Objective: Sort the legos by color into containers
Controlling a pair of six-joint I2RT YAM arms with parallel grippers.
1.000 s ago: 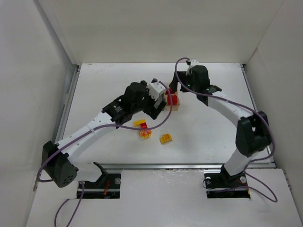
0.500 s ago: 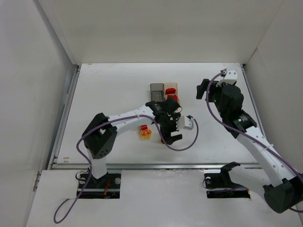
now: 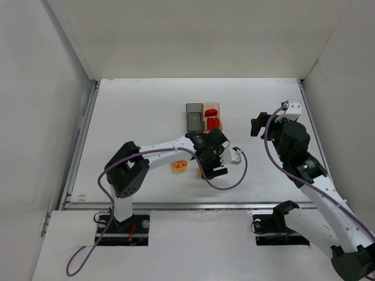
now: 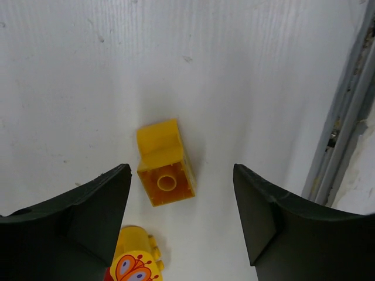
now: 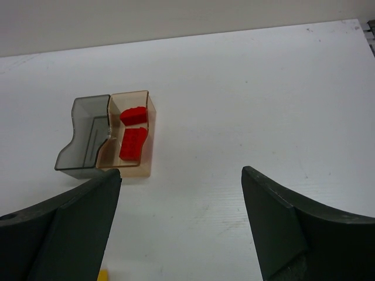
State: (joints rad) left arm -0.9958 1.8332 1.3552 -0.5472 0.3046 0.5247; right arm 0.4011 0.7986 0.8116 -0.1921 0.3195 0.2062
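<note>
Left wrist: left gripper (image 4: 180,171) spread wide over yellow lego (image 4: 164,164) (right gripper (image 5: 180,172) likewise agape).

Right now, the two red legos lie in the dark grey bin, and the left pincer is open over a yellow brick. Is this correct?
Not quite. The two red legos lie in the pale orange-tan bin, not the dark grey bin, as the right wrist view shows. The left pincer is indeed open over a yellow brick.
</note>
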